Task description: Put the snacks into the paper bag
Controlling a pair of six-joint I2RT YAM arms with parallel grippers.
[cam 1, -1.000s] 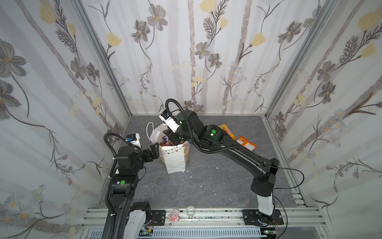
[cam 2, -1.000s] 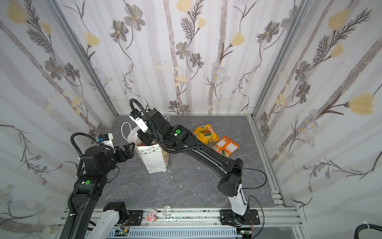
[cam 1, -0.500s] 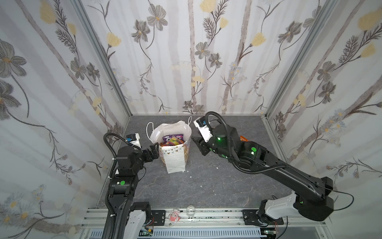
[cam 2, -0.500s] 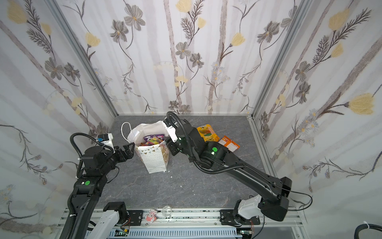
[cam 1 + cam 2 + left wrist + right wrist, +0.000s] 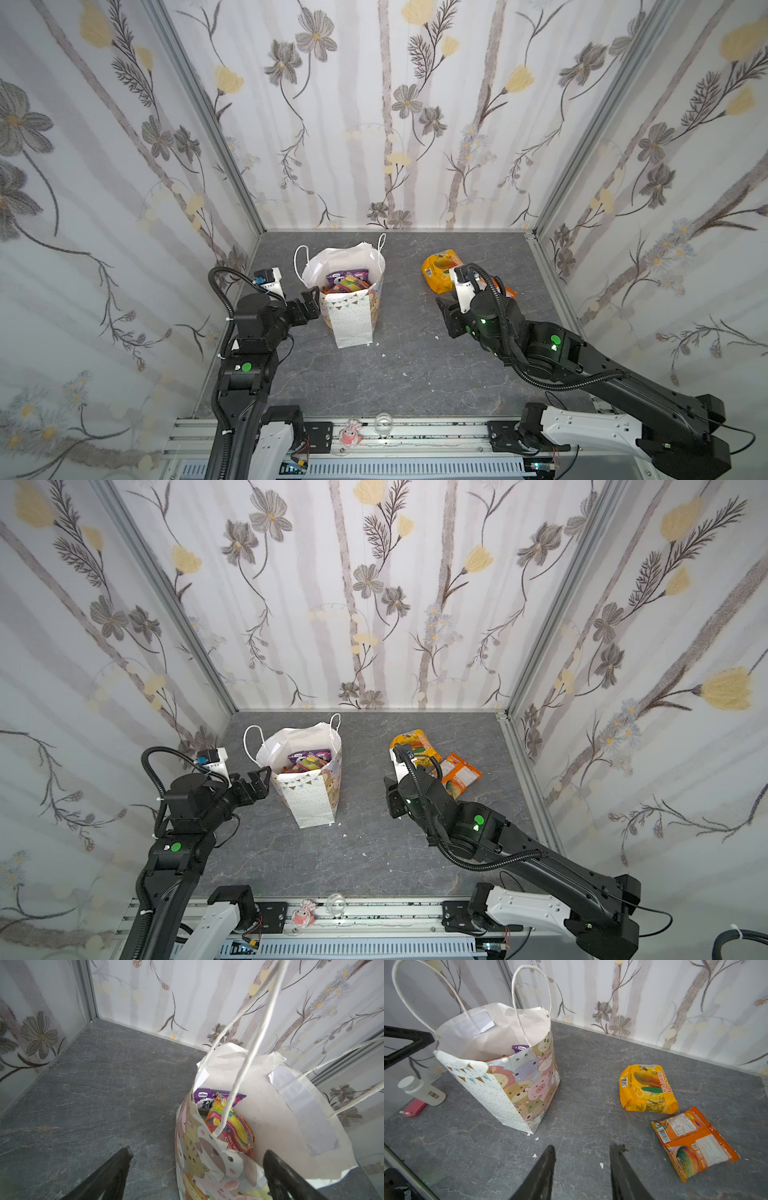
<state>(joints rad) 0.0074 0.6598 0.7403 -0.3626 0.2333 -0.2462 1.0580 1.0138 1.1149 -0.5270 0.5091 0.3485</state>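
Right gripper point(image 5: 583, 1148) — back from paper bag point(image 5: 353, 324)

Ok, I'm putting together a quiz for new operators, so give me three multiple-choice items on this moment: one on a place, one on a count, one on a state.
1. Where does the flat orange packet lie relative to the puffy yellow packet?
A on top of it; B beside it on the table; C underneath it.

2. How many snack packets show on the table outside the paper bag?
A none; B two; C five.

3. How is the right end effector?
A open and empty; B shut on a packet; C shut on a bag handle.

Key:
1 B, both packets lie side by side on the grey surface.
2 B, only those two are out, and the rest show inside the bag.
3 A, its fingers stand apart with nothing between them.
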